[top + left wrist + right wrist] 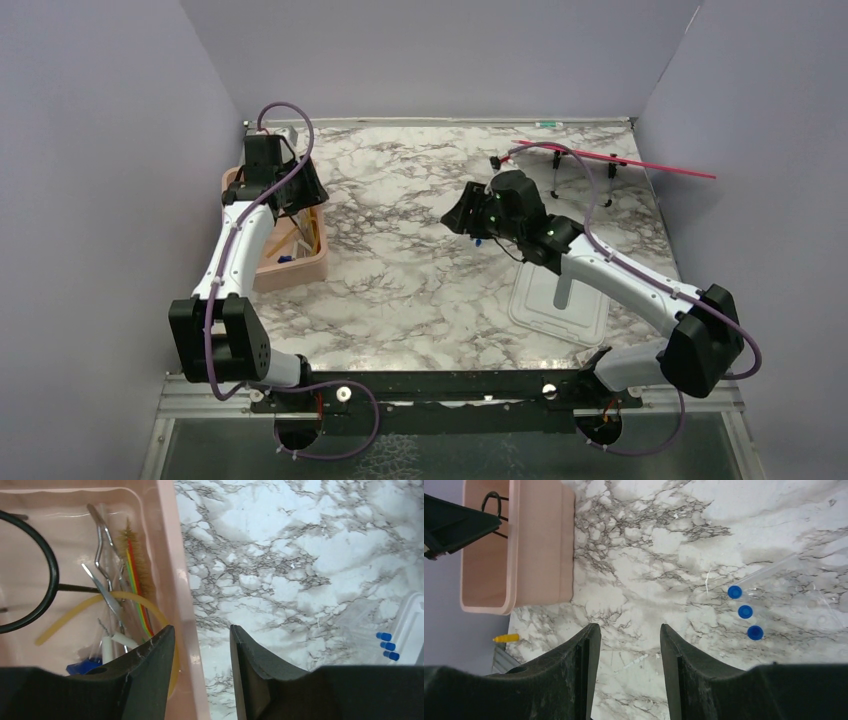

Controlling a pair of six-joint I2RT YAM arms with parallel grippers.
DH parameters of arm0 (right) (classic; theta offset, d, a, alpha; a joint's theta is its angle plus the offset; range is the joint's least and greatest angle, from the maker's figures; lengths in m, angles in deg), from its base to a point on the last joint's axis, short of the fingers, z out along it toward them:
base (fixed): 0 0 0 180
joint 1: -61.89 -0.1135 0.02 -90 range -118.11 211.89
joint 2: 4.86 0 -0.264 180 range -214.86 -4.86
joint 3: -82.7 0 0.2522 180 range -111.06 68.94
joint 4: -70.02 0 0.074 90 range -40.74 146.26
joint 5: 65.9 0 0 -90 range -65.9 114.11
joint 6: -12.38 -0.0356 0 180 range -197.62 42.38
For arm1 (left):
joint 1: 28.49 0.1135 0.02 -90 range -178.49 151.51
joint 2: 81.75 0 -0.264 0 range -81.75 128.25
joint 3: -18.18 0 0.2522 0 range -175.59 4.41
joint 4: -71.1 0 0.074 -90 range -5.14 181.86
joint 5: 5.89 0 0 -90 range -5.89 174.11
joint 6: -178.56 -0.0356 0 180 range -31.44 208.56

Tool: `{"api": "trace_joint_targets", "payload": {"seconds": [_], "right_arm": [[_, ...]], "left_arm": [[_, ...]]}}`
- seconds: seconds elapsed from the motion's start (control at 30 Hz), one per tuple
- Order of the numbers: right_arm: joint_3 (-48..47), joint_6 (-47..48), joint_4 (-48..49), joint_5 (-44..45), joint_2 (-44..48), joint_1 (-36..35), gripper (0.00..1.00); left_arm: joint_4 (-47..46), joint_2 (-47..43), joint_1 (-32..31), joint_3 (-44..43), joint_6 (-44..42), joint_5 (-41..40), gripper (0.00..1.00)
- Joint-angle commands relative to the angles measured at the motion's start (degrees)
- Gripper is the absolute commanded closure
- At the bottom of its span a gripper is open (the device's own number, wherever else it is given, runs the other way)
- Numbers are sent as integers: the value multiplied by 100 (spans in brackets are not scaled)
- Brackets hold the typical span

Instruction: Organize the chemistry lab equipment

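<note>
Your left claw sits closest to its lens, jaws parted with nothing between them, hanging over one rim of the pink tub. Inside that tub the black wire ring, the amber tubing loop and the metal tongs lie jumbled together, so I judge the left side's delivery done. Lift straight up so no finger hooks the rim.

Moving right across the marble bench, your right claw hovers, likewise spread and empty. Just right of it three clear blue-capped tubes lie side by side on the bench, near the white lid. They look like the next pick. Swing over them, turn the jaws across one tube's body rather than its cap, come down low, and close gently, since clear plastic probably slips and rolls.
</note>
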Motion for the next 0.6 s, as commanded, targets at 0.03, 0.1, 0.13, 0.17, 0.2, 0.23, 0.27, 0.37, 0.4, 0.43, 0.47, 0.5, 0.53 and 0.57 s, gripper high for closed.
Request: {"api": "trace_joint_targets", "payload": {"seconds": [0.03,0.1,0.13,0.17,0.2,0.23,0.27,0.37,0.4,0.43,0.47,0.5,0.53,0.57], "right_arm": [[-273,137,-483,152,109,209,48],[-259,138,-615,270,136,256,48],[-249,137,-670,347,162,284,48],[-218,138,-724,414,184,316,48],[-187,145,-782,482,209,352,48],[-150,159,-828,549,234,378,48],[-110,164,-862,591,273,424,48],[23,182,-922,655,333,536,48],[54,182,-942,655,343,563,48],[81,182,-955,655,353,580,48],[108,182,-961,668,355,597,48],[142,182,-971,679,349,610,48],[164,169,-986,682,345,626,48],[183,165,-985,689,333,637,48]], "left_arm": [[-342,233,24,48,148,680,51],[-355,352,24,40,171,743,51],[-362,381,24,39,172,806,51],[-367,394,18,39,170,896,51],[-371,390,-2,31,137,1035,51],[-376,378,-27,18,106,1089,51],[-375,364,-52,7,92,1109,51],[-369,255,-110,-4,92,1179,53],[-366,188,-113,3,101,1090,53],[-363,134,-125,10,98,943,52],[-363,95,-131,17,98,820,51],[-337,82,-138,9,79,696,50],[-303,91,-141,-2,65,552,50],[-261,115,-142,6,69,372,50]]}}
